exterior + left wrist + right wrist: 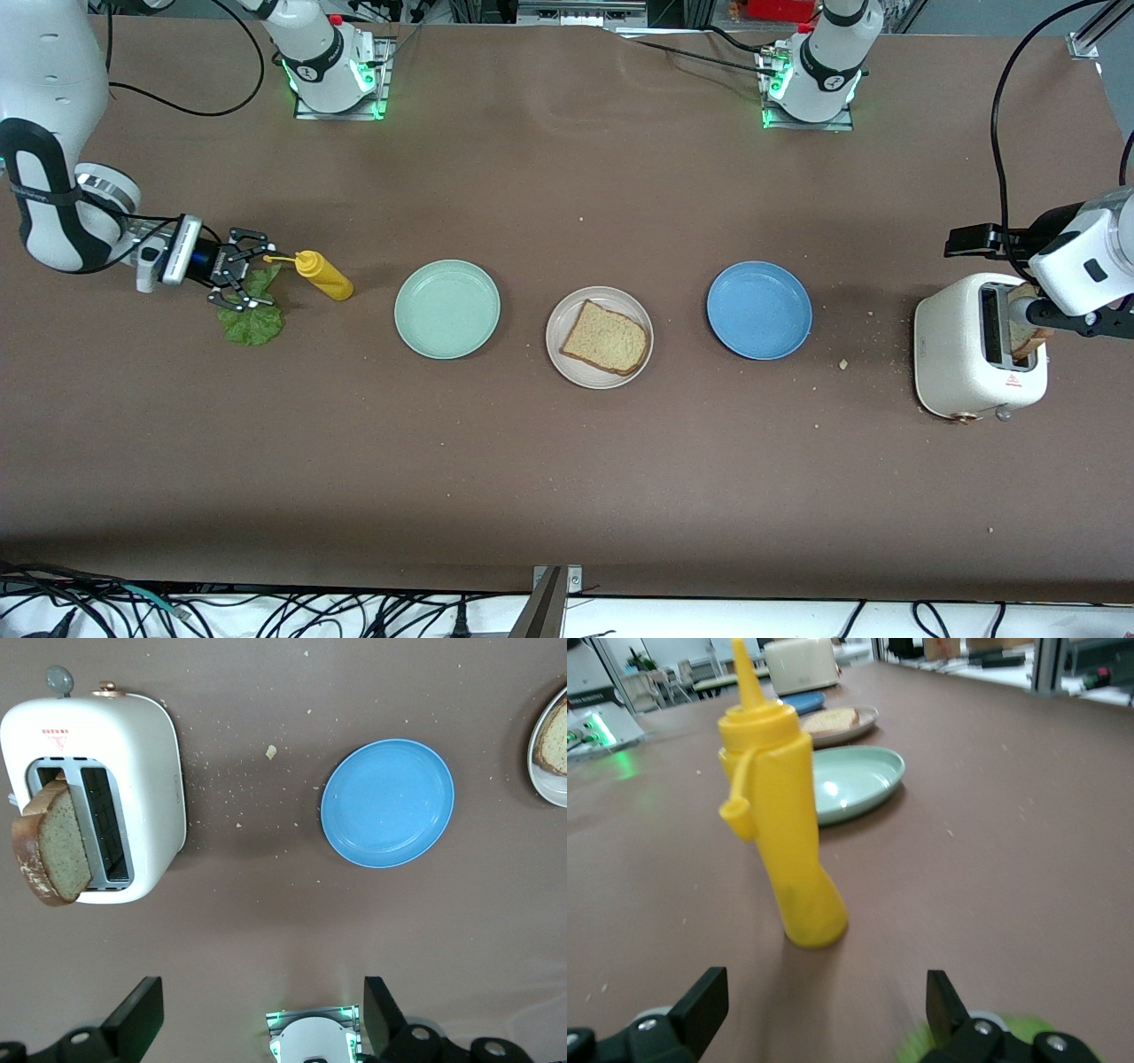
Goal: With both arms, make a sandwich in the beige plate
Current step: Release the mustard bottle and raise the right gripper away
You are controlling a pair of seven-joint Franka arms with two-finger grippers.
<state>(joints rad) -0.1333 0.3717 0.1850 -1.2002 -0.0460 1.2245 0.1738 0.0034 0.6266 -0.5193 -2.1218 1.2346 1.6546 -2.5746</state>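
Observation:
The beige plate (560, 353) lies mid-table with one slice of bread (607, 337) flat on it. A second bread slice (1028, 330) stands in a slot of the white toaster (961, 368). A ruffled green lettuce leaf (254, 321) lies on the table at the right arm's end. My right gripper (260, 275) hangs open just over the leaf's edge, holding nothing, and points at the yellow bottle (784, 815). My left gripper (1010, 276) is open and empty in the air by the toaster (151, 771), which still holds its bread (55, 843).
The yellow squeeze bottle (324, 276) stands right beside the lettuce. A mint-green plate (447, 309) lies between that bottle and the beige plate. A blue plate (759, 310) lies between the beige plate and the toaster. Crumbs are scattered near the toaster.

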